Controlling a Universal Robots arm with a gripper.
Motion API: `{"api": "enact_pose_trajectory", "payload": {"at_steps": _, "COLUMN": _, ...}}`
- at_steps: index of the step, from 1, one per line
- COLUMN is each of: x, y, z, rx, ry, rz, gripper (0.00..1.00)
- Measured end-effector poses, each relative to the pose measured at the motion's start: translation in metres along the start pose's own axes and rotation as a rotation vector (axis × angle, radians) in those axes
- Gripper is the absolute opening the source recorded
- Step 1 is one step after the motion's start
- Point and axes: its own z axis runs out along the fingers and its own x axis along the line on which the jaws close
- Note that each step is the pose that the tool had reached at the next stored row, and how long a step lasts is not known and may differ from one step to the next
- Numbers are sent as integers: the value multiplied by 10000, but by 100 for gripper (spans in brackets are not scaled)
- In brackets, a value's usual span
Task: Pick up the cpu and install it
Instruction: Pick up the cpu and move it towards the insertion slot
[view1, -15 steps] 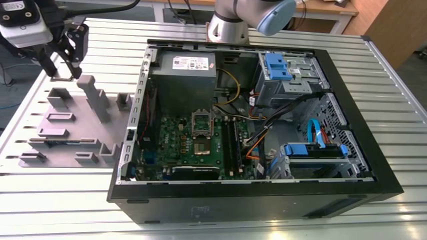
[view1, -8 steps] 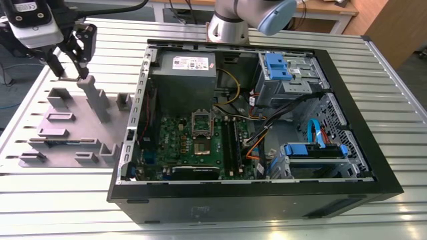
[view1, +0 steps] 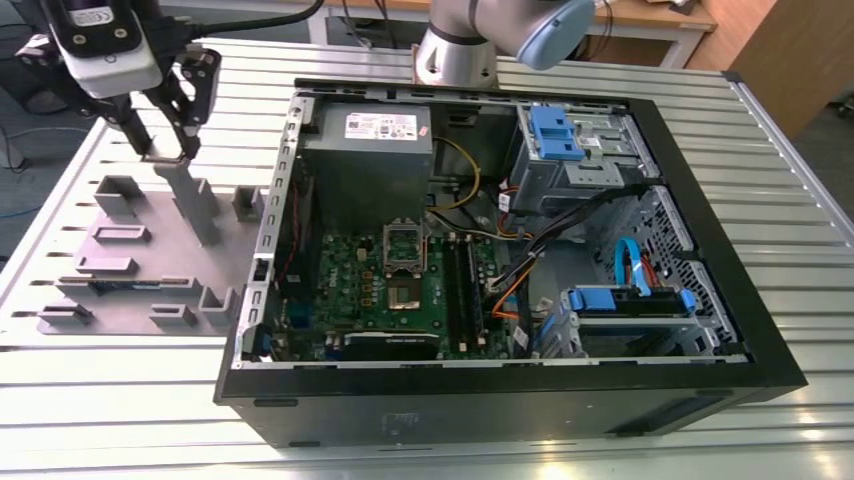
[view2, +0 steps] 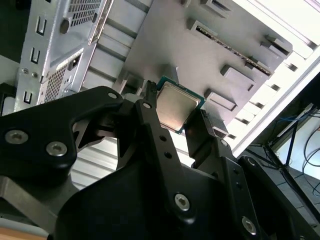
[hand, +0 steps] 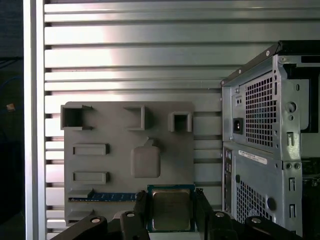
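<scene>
Hand gripping cpu, above grey holder plate

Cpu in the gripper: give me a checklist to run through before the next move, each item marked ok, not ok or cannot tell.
1. Grip: the gripper has its fingers against two opposite edges of the cpu in both wrist views: ok.
2. Seating: the cpu sits square between the fingers in the first wrist view: ok.
3. Clear of the holder tray: its square recess is empty, and the cpu is in the gripper: ok.
4. Socket ready: it looks uncovered, with the metal frame flipped up: ok.
5. Cpu corner matched to the socket: cannot tell.
</scene>
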Motion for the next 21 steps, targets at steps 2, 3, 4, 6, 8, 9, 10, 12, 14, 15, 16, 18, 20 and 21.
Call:
{"api": "enact_pose_trajectory", "payload": {"at_steps": 2, "x": -52, "y": 2, "z": -1, "rx": 0, "ry": 1, "rz": 0, "gripper": 47}}
{"api": "enact_pose_trajectory", "payload": {"at_steps": 3, "x": -79, "y": 2, "z": -1, "rx": 1, "ry": 2, "rz": 0, "gripper": 47}}
{"api": "enact_pose_trajectory", "payload": {"at_steps": 4, "x": -105, "y": 3, "z": -1, "rx": 0, "ry": 1, "rz": 0, "gripper": 47}}
{"api": "enact_pose_trajectory", "payload": {"at_steps": 6, "x": -158, "y": 5, "z": -1, "rx": 0, "ry": 1, "rz": 1, "gripper": 47}}
{"api": "enact_pose_trajectory", "payload": {"at_steps": 8, "x": -214, "y": 6, "z": -1, "rx": 0, "ry": 0, "rz": 1, "gripper": 47}}
{"api": "enact_pose_trajectory", "payload": {"at_steps": 9, "x": -241, "y": 7, "z": -2, "rx": 0, "ry": 1, "rz": 1, "gripper": 47}}
{"api": "enact_pose_trajectory", "payload": {"at_steps": 10, "x": -268, "y": 8, "z": -2, "rx": 1, "ry": 1, "rz": 0, "gripper": 47}}
{"api": "enact_pose_trajectory", "payload": {"at_steps": 12, "x": -325, "y": 9, "z": -2, "rx": 0, "ry": 1, "rz": 0, "gripper": 47}}
{"api": "enact_pose_trajectory", "payload": {"at_steps": 14, "x": -383, "y": 11, "z": -2, "rx": 0, "ry": 1, "rz": 0, "gripper": 47}}
{"api": "enact_pose_trajectory", "payload": {"at_steps": 15, "x": -410, "y": 12, "z": -3, "rx": 0, "ry": 1, "rz": 0, "gripper": 47}}
{"api": "enact_pose_trajectory", "payload": {"at_steps": 16, "x": -437, "y": 13, "z": -3, "rx": 0, "ry": 1, "rz": 1, "gripper": 47}}
{"api": "enact_pose_trajectory", "payload": {"at_steps": 18, "x": -487, "y": 14, "z": -3, "rx": 1, "ry": 2, "rz": 1, "gripper": 47}}
{"api": "enact_pose_trajectory", "payload": {"at_steps": 20, "x": -540, "y": 16, "z": -4, "rx": 1, "ry": 2, "rz": 0, "gripper": 47}}
{"api": "enact_pose_trajectory", "payload": {"at_steps": 21, "x": -567, "y": 16, "z": -3, "rx": 0, "ry": 1, "rz": 0, "gripper": 47}}
